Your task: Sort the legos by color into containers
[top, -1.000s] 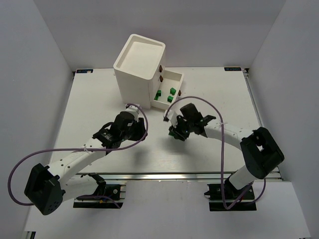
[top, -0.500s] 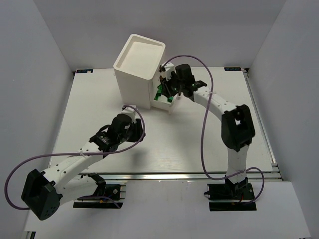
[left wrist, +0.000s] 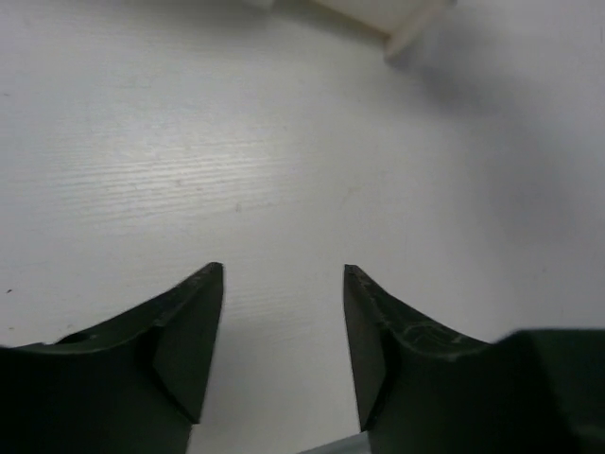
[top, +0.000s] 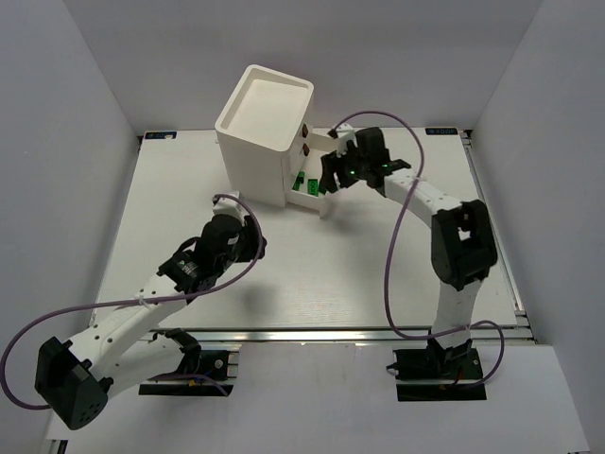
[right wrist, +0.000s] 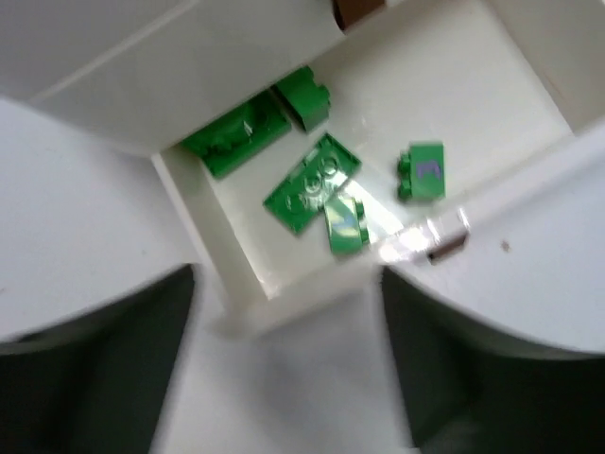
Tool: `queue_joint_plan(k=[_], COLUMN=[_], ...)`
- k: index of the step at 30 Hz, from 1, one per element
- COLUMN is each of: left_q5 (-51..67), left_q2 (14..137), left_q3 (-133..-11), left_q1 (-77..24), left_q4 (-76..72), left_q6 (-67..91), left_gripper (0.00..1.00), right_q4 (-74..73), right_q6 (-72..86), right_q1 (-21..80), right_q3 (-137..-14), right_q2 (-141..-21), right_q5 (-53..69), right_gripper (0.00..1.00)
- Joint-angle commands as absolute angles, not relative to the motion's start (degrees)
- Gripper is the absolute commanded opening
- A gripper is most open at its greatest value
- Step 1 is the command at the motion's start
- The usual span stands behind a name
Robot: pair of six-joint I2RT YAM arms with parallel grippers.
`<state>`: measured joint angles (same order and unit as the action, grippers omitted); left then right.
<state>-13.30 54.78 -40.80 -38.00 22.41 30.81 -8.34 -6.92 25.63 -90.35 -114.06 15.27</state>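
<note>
Right gripper point(top: 331, 181): fingers point(right wrist: 104, 369) spread wide with nothing between them. It hangs over the front wall of the pulled-out bottom drawer point(top: 328, 201) and looks down into it. Its fingers are blurred in the wrist view.

Left gripper point(top: 246, 230): jaws apart, empty. It hangs over the bare table point(top: 180, 189) on the near side of the cabinet, apart from it. In the left wrist view both fingers point(left wrist: 184, 331) frame plain white tabletop, and a corner of the drawer shows at the top edge.

Legos point(right wrist: 312, 180): five green bricks counted, all lying on the floor of the bottom drawer.
- One long brick lies at the back, partly under the cabinet body, with a small brick just beside it.
- A flat studded plate lies in the middle, with a small brick touching its near end.
- One brick lies apart to the right and bears a faint purplish mark, which is unreadable.

The top camera shows them only as green flecks point(top: 307, 183).

Cabinet point(top: 255, 123): tall, white and boxy, with a recessed top. It stands at the far centre of the table. The upper two drawers are pushed in, each with a dark brown knob point(top: 306, 129). The bottom drawer is open, with a brownish knob point(right wrist: 444, 248) on its front wall.

Labels: two small dark strips point(top: 161, 135) at the far table edge, too small to read.

Cables: one purple cable point(top: 389, 255) loops along each arm.
</note>
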Motion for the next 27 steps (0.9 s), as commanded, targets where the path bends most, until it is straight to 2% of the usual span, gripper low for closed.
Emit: queue_joint_plan(k=[1, 2, 3, 4, 11, 15, 18, 19, 21, 22, 25, 27], left_q5=[-24.7, -29.3, -31.2, -32.3, -22.0, -9.3, 2.2, 8.5, 13.5, 18.5, 25.6, 33.5], left_q2=[52.6, 53.6, 54.7, 56.2, 75.2, 83.6, 90.8, 94.4, 97.5, 99.6, 108.1, 114.5], left_q3=[-46.6, -47.8, -49.2, -51.0, -74.2, -89.5, -100.8, -103.4, -108.0, -112.5, -121.0, -124.1], left_q1=[-36.7, -36.1, -34.2, -33.0, -17.4, -6.7, -0.5, 2.3, 4.4, 5.5, 9.5, 11.5], left_q4=[22.4, 23.6, 24.5, 25.7, 33.2, 32.2, 31.9, 31.6, 31.0, 31.4, 33.0, 32.6], left_q6=[36.1, 37.3, 39.1, 40.2, 38.0, 35.7, 35.6, 35.9, 36.4, 36.5, 35.7, 35.0], left_gripper=[0.60, 0.33, 0.16, 0.00, 0.00, 0.04, 0.12, 0.22, 0.37, 0.51, 0.76, 0.81], right_q4=[3.7, 4.0, 1.7, 0.1, -2.5, -4.5, -6.9, -7.6, -8.9, -9.2, -9.1, -9.1], right_q6=[-1.1, 1.6, 3.0, 3.9, 5.5, 3.7, 1.2, 0.3, -1.5, -2.9, -4.1, -3.6], right_q1=[21.2, 20.5, 18.5, 17.8, 15.7, 14.9, 14.9, 15.0, 15.0, 15.0, 15.3, 15.4], right_q3=[-82.8, -81.6, -82.1, -82.7, -81.5, -83.8, -86.3, -87.8, -89.0, -89.7, -91.9, -94.1], right_q2=[-102.7, -102.2, -102.8, -103.5, -105.4, -107.6, -109.9, -110.8, -114.0, -115.1, -119.2, -122.1], right_q5=[19.9, 19.4, 20.6, 21.8, 18.8, 18.2, 16.8, 15.1, 13.1, 12.5, 9.0, 7.6], right_gripper=[0.66, 0.40, 0.16, 0.00, 0.00, 0.00, 0.00, 0.00, 0.00, 0.00, 0.00, 0.00])
